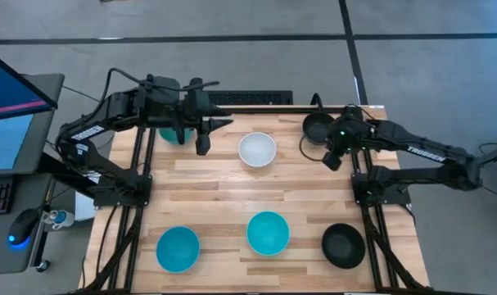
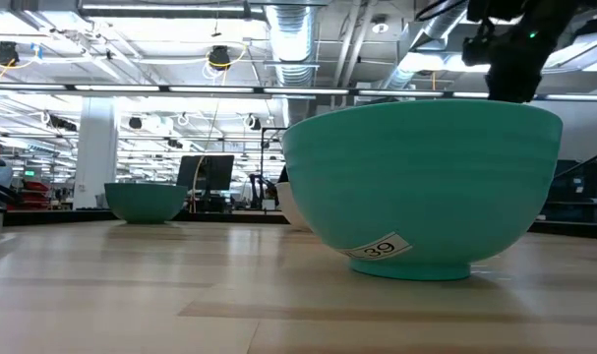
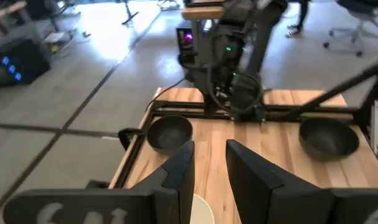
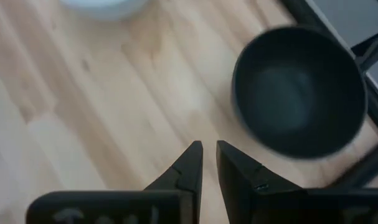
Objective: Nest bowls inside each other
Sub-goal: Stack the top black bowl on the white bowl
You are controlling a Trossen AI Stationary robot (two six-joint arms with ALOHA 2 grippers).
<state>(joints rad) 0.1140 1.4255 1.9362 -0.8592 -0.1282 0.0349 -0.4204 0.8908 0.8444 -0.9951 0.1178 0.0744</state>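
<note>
Six bowls rest on their bases on the wooden table. The white bowl [image 1: 257, 150] sits far centre. One black bowl [image 1: 318, 127] is at the far right and another [image 1: 343, 245] at the near right. Two turquoise-blue bowls [image 1: 178, 248] [image 1: 268, 232] stand near the front edge. The dark teal-green bowl [image 1: 171, 133] is partly hidden under the left arm. My left gripper [image 1: 219, 127] hovers left of the white bowl, open by a narrow gap [image 3: 210, 144]. My right gripper [image 1: 330, 160] hangs beside the far black bowl [image 4: 299, 90], open by a narrow gap [image 4: 208, 146].
Black frame rails [image 1: 137, 180] [image 1: 364, 192] run along both sides of the table. A monitor [image 1: 11, 106] and a mouse [image 1: 19, 229] sit off the left edge. Bare wood [image 1: 256, 188] lies between the far and near rows of bowls.
</note>
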